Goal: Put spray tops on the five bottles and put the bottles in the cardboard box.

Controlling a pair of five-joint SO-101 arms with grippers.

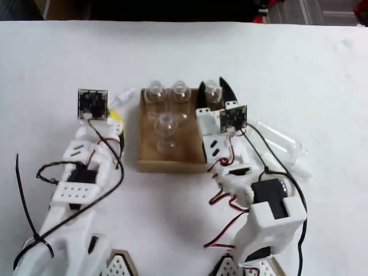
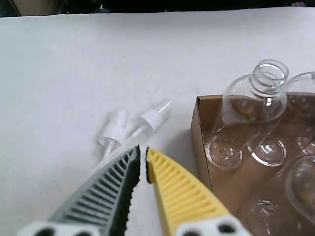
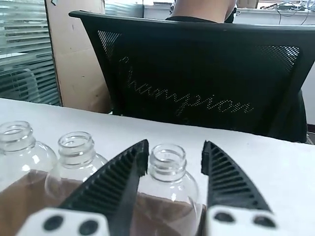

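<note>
— Where was the right gripper?

— Over the far right corner of the cardboard box. Its black fingers were spread wide on either side of the neck of a clear bottle, with a little air showing on each side. It held nothing.

— Was that bottle inside the box?

— It stood upright at that corner, but I couldn't tell whether its base was within the wall. A second bottle and a third bottle stood in a row beside it along the far wall. A fourth bottle stood nearer the middle of the box. All had open necks.

— And the fifth?

— The fifth bottle lay on its side on the white table, to the right of the right arm.

— The left gripper?

— It was low over the table, just left of the box. The grey finger and yellow finger were drawn almost together, with nothing between them. Two spray tops lay side by side on the table just beyond its tips.
</note>
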